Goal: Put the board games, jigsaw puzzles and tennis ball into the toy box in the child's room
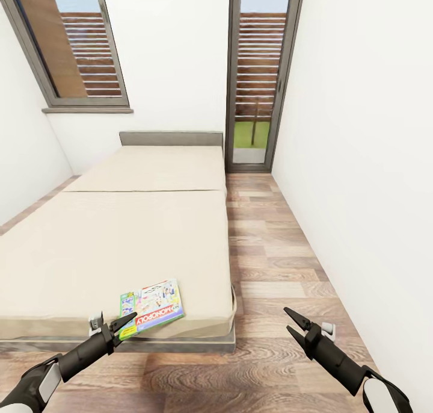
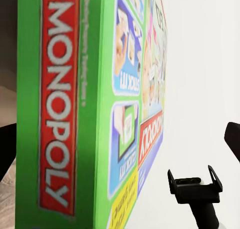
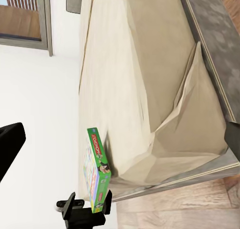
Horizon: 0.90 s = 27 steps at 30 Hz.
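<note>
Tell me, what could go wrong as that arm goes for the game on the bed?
The game lies flat near the bed's front edge, so the left pincer, open right at its near edge, may push it away instead of gripping it. A thin box flat on a soft mattress gives little to grab, so it might slip out.

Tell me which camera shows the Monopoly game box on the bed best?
The head view: the whole board game lies flat near the foot of the bed, with the left gripper at its edge. The left wrist view gives a cropped close-up of its side and cover; the right wrist view shows it small and edge-on.
</note>
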Tool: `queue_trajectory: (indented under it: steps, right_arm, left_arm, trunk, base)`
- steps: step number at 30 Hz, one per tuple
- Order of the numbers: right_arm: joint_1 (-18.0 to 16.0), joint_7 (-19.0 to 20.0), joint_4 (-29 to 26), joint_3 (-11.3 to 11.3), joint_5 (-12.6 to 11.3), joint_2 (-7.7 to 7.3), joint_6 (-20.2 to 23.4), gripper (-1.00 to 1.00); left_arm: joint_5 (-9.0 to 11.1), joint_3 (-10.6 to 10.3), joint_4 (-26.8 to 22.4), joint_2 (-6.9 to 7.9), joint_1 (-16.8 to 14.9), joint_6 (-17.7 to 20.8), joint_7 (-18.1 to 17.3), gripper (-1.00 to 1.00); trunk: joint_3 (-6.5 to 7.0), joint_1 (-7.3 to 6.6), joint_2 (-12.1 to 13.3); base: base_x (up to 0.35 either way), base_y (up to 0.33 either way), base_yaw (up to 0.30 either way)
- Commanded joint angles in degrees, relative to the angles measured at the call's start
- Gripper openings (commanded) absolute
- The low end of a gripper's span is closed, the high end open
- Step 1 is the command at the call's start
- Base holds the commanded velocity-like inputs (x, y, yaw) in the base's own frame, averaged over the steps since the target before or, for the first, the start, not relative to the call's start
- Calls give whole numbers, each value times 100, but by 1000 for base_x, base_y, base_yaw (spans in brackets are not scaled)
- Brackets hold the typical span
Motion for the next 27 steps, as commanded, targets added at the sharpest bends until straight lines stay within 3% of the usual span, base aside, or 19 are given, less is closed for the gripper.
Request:
queue_trajectory:
  steps: [1, 14, 15, 27]
  right_arm:
    - [-4, 8, 1, -9, -13, 1, 38, 100]
    - [-4, 8, 1, -9, -13, -2, 38, 100]
    - [-4, 8, 1, -9, -13, -2, 38, 100]
    - [-4, 8, 1, -9, -13, -8, 38, 100]
  left_arm:
    - [-4, 16, 1, -1, -4, 60, -19, 100]
    - [-4, 16, 1, -1, -4, 60, -19, 100]
    - [-4, 16, 1, -1, -4, 60, -19, -100]
    - [0, 12, 1, -1, -4, 65, -18, -100]
  trunk:
    - [-5, -1, -2]
    - [-5, -1, -2]
    - [-5, -1, -2]
    - [-5, -1, -2]
  base:
    - [0, 2, 0]
    - [0, 0, 0]
    - [0, 0, 0]
    - [0, 0, 0]
